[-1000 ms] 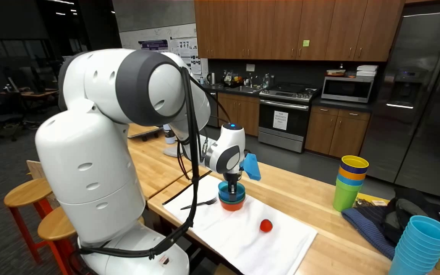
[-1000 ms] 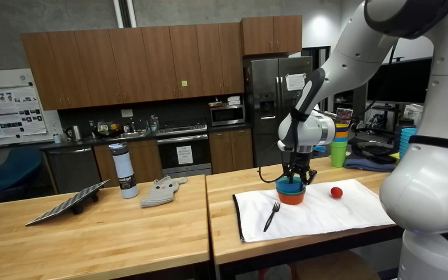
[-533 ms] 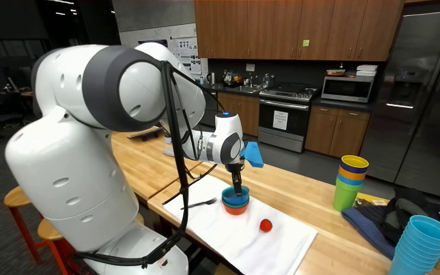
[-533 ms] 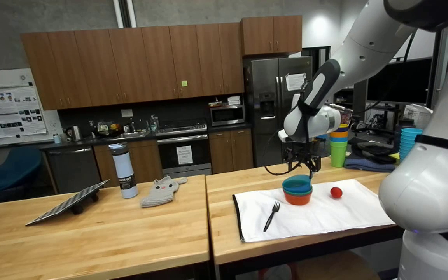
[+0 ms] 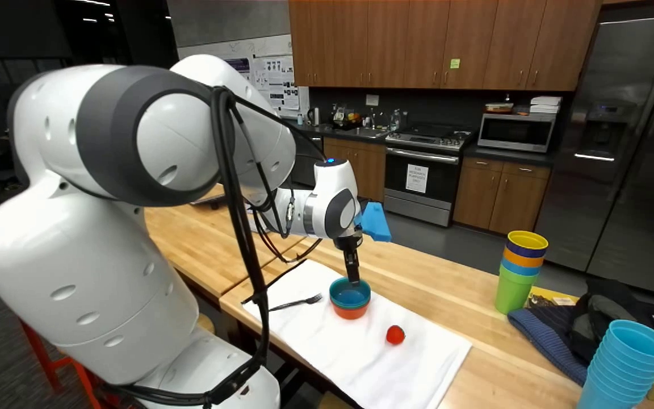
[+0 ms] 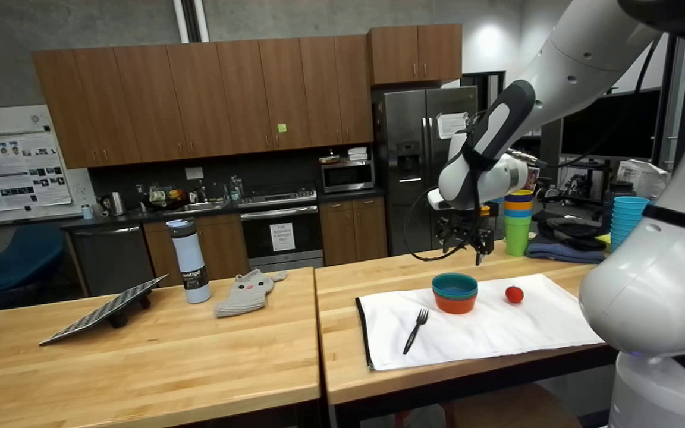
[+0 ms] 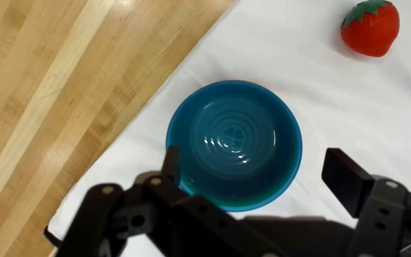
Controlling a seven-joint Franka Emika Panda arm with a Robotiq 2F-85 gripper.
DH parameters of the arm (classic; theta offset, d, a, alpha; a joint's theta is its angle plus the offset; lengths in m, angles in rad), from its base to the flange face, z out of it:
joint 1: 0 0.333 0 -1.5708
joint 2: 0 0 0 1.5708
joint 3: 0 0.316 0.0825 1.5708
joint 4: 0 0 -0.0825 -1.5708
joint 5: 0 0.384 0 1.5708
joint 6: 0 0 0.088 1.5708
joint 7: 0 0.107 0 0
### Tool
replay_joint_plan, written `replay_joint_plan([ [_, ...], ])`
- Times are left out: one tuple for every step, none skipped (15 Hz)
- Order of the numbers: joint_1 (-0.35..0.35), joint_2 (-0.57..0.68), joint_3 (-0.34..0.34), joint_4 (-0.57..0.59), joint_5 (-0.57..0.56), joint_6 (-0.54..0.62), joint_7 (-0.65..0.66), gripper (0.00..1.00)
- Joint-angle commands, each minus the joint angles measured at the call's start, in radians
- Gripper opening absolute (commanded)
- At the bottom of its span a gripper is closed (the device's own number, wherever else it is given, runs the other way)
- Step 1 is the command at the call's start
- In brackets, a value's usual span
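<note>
Your pincer (image 7: pixel 254 167) hangs spread wide, close to but higher than the nested bowls (image 6: pixel 455 297), whose innermost is blue and outermost orange. You have this stack upright on the white cloth (image 6: pixel 497 327), between the surface's (image 5: pixel 446 295) kitchen-side edge and the edge by your arm's base (image 5: pixel 193 363). Toward the surface's base-side corner at the seam (image 6: pixel 318 333) lies a black fork (image 6: pixel 416 331); on the stack's other side, a red strawberry (image 7: pixel 373 32).
</note>
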Motion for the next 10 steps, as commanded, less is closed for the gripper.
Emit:
replay_joint_plan([
  [0.001,-0.057,-0.012,-0.031,-0.019,-0.003,0.036,1.00],
  [0.015,-0.015,-0.018,-0.007,-0.007,-0.002,0.011,1.00],
  [0.015,-0.020,-0.019,-0.010,-0.007,-0.002,0.015,1.00],
  [0.015,-0.024,-0.020,-0.012,-0.007,-0.002,0.017,1.00],
  [0.015,-0.026,-0.021,-0.014,-0.007,-0.002,0.019,1.00],
  [0.015,-0.027,-0.021,-0.015,-0.007,-0.002,0.021,1.00],
  [0.015,-0.027,-0.021,-0.015,-0.007,-0.002,0.023,1.00],
  [0.015,-0.027,-0.021,-0.016,-0.007,-0.002,0.024,1.00],
  [0.015,-0.027,-0.021,-0.016,-0.007,-0.002,0.024,1.00],
  [0.015,-0.027,-0.021,-0.016,-0.007,-0.002,0.024,1.00],
])
